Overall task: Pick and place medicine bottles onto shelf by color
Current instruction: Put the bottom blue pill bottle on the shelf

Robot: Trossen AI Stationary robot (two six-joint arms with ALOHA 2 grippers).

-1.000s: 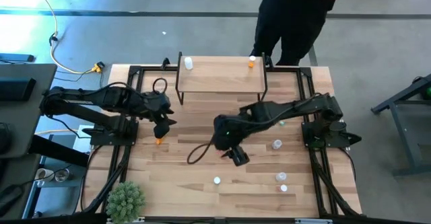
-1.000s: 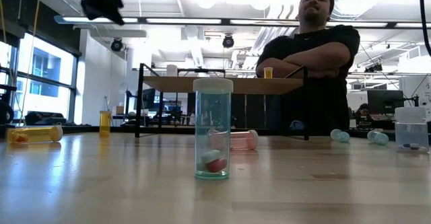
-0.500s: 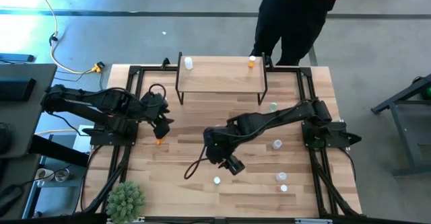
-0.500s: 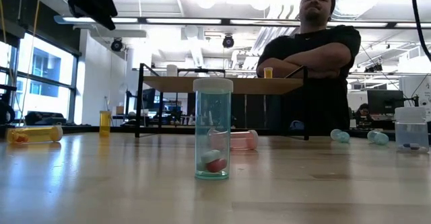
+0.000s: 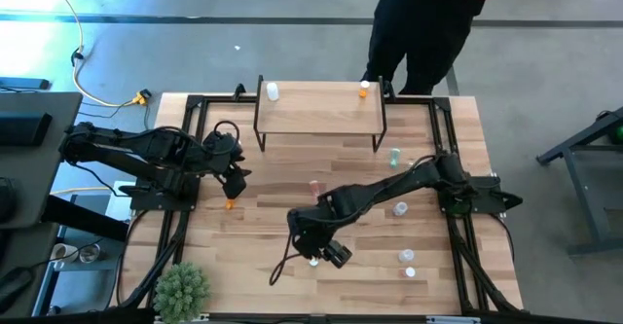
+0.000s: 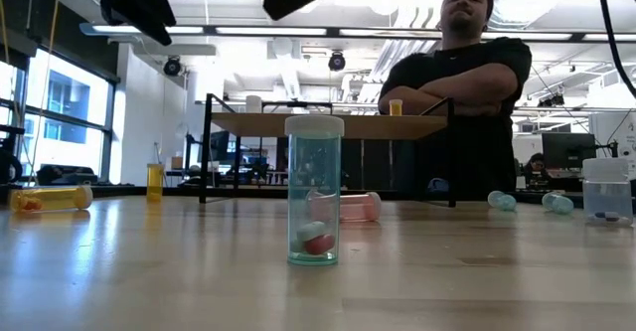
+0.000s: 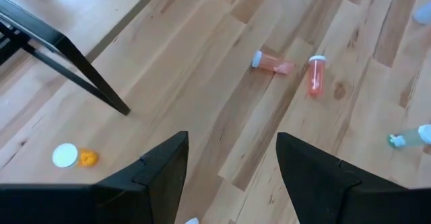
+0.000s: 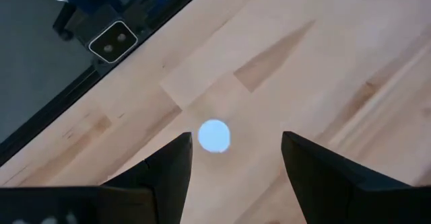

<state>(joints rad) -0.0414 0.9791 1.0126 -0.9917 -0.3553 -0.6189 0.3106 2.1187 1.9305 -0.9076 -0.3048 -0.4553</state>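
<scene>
Bottle: clear one (image 5: 313,262) stands upright near the table's front edge, ready for picking.
Right gripper (image 5: 331,254): partly open, empty, above this bottle.
Left gripper (image 5: 234,176): open, empty, waiting near an orange bottle (image 5: 230,204).
Shelf (image 5: 321,110): one white and one orange bottle at its back corners.

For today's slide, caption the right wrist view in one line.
Open right end effector poised above an upright white-capped bottle on the table.

Shelf (image 5: 319,112), light wood on black legs: white bottle (image 5: 273,91) upright on one end, orange bottle (image 5: 363,89) on the other. In front of shelf: pink bottle (image 5: 314,186) lying, orange one (image 5: 230,203) upright, green one (image 5: 395,155), lying, clear-white ones (image 5: 400,208) farther out.
</scene>
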